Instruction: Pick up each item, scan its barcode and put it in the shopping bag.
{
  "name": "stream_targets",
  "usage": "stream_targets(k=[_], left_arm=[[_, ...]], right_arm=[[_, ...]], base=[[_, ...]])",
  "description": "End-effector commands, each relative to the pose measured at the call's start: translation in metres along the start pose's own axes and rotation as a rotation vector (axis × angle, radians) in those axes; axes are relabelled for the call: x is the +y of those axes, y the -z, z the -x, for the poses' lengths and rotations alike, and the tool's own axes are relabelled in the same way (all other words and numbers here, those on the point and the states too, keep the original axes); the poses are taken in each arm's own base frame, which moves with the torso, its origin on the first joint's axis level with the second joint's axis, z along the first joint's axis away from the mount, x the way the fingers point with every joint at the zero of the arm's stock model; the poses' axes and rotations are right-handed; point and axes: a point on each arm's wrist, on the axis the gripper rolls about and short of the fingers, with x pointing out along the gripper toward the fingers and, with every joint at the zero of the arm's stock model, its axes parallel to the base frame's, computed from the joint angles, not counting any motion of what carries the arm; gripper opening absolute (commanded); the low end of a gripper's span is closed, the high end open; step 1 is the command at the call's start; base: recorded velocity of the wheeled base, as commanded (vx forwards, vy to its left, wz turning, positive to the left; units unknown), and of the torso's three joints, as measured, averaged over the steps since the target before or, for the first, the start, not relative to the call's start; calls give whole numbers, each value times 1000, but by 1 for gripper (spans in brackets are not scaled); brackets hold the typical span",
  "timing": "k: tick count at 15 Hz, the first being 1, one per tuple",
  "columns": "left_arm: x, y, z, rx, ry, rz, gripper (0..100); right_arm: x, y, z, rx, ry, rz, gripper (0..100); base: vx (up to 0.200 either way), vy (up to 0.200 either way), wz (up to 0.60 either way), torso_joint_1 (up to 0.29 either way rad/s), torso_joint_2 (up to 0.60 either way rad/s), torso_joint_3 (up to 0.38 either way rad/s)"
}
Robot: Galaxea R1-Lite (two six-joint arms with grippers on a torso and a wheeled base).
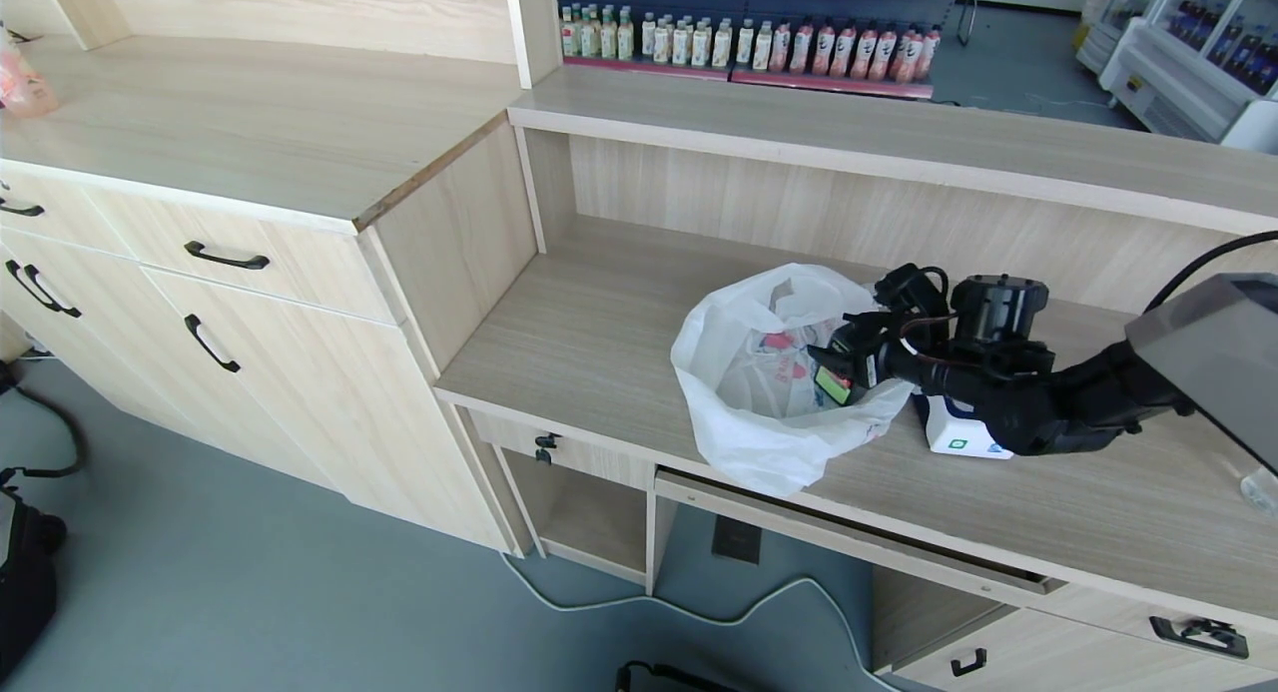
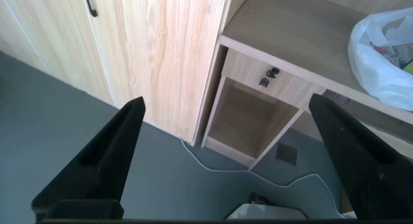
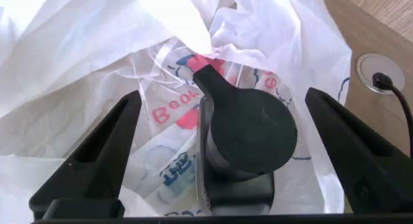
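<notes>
The white plastic shopping bag (image 1: 744,437) stands open on the lower wooden counter (image 1: 599,343). My right gripper (image 1: 837,360) hangs over the bag's mouth on its right side, fingers spread wide. A dark item with a green label (image 1: 833,383) is at its tip. In the right wrist view this black round-topped item (image 3: 248,137) lies between the open fingers without touching either, over the bag (image 3: 77,50) and a packet with red and blue print inside. My left gripper (image 2: 227,101) is open and empty above the grey floor, and the bag (image 2: 381,62) shows far off.
A white box with a small green mark (image 1: 960,434) sits on the counter just right of the bag, under my right arm. A raised shelf wall runs behind. Left of the counter stands a taller cabinet (image 1: 250,273) with drawers. A cable port (image 3: 377,72) lies beside the bag.
</notes>
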Motion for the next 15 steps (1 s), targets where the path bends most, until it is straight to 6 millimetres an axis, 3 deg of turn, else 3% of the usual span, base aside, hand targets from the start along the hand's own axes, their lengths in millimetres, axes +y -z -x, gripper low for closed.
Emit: stream_targets(k=[1,3,4,6,8,11,12,13,14,15], left_arm=[[0,0,0,-1,0,1,100],[0,0,0,-2,1,1,100],[0,0,0,-1,0,1,100],[0,0,0,-1,0,1,100],[0,0,0,-1,0,1,100],[0,0,0,-1,0,1,100],[0,0,0,-1,-1,1,100],[0,0,0,-1,-1,1,100],[0,0,0,-1,0,1,100],[0,0,0,-1,0,1,100]], right_arm=[[-8,-57,47,-84,47,19,100],[-4,-94,117,-101,96,27,100],[-3,-103,157,-95,135,28,100],[-4,-109,238,-31,264,21,100],[-15,-99,289,138,451,14,100],[-33,-71,336,394,820,-86,100],[-38,-63,344,462,930,-106,100],[-38,-63,344,462,930,-106,100],[-59,-40,349,605,1089,-163,100],[-74,-24,351,641,1117,-192,100]], base=[[0,0,0,0,0,0],[0,0,0,0,0,0],[0,0,0,0,0,0],[0,0,-300,4,1,1],[0,0,-600,2,5,2],[0,0,-600,2,1,4],[0,0,-600,-2,2,7],[0,0,-600,2,2,2],[0,0,-600,-2,-2,-2],[0,0,0,0,0,0]])
